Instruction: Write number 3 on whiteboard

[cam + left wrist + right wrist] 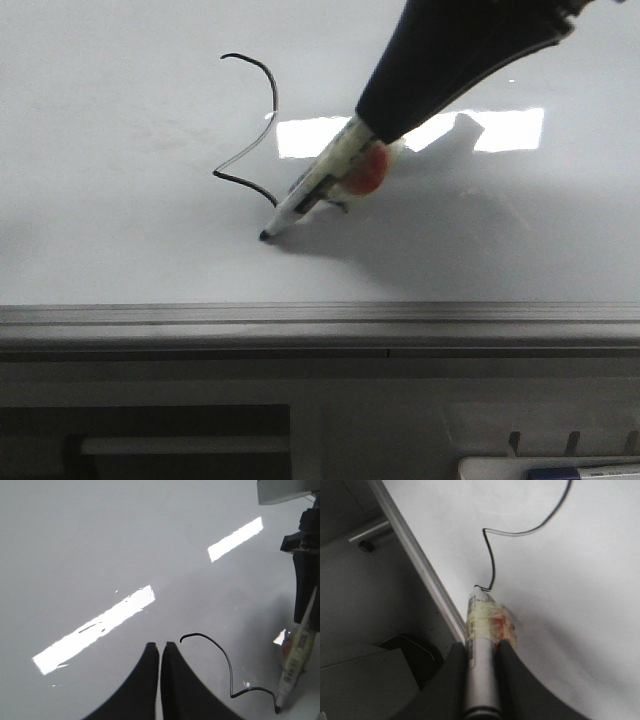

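The whiteboard [120, 150] lies flat, glossy, with a grey ledge [300, 325] along its near edge. A black marker line [262, 120], the upper curve and part of the lower stroke of the number 3, runs to the pen tip. My right gripper [375, 135] is shut on the white marker pen [315, 190], whose black tip touches the board. The pen [481, 625], line [520, 532] and right gripper [481, 647] show in the right wrist view. My left gripper [160, 647] is shut and empty above the board, beside the line [222, 655]; the pen [295, 665] shows there too.
Bright rectangular light reflections [500, 128] lie on the board. Below the ledge is a grey frame with a dark opening [150, 440]. Another pen [580, 470] lies in a white tray at the lower right corner.
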Controlling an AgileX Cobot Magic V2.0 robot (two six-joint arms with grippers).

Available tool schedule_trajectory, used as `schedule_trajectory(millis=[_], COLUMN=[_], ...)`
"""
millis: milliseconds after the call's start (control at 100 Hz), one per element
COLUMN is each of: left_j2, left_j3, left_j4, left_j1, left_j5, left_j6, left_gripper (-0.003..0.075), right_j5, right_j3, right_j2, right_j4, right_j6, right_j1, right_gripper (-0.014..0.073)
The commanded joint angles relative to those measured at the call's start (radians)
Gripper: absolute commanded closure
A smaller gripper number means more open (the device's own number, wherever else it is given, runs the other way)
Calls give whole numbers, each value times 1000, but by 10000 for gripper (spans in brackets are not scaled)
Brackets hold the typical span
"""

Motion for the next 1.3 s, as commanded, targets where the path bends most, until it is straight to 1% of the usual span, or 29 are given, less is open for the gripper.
schedule_trajectory(millis=[0, 120, 180, 380, 490, 570, 620, 660, 790, 840, 900, 1040, 1121, 1291], left_j2=[2, 2, 2, 2, 3, 17, 34, 45, 106, 140, 173, 250, 283, 335], left_j3=[-27, -27, -27, -27, -27, -27, -27, -27, -27, -27, -27, -27, -27, -27], left_j4=[-16, -16, -16, 1, 90, 112, 112, 112, 112, 112, 112, 106, 106, 113], left_j1=[4, 4, 4, -3, -21, -48, -73, -98, -179, -204, -213, -213, -213, -213], left_j5=[-66, -66, -66, -66, -10, 31, 38, 38, 38, 36, 20, -58, -60, -71], left_j6=[-3, -3, -3, -5, -7, -14, -14, -14, -14, -14, -14, -14, -14, -14], left_gripper=[741, 741, 741, 741, 740, 732, 703, 660, 472, 419, 404, 405, 405, 405], right_j5=[-100, -175, -186, -36, -15, -1, 7, 10, 2, -12, -21, -56, -89, -89], right_j3=[-22, -24, -25, -48, -48, -48, -48, -48, -48, -49, -52, -63, -63, -71], right_j2=[30, 57, 55, -30, -88, -104, -104, -102, -83, -76, -60, -32, -23, -6], right_j4=[-14, -12, -10, 39, 65, 61, 59, 59, 59, 61, 63, 59, 53, 64], right_j6=[5, 5, 5, 5, 5, 5, 5, 5, 5, 5, 5, 5, 5, 5], right_j1=[26, 61, 69, 77, 96, 112, 116, 116, 116, 116, 123, 167, 183, 185], right_gripper=[634, 634, 634, 634, 634, 634, 634, 634, 634, 634, 634, 634, 634, 634])
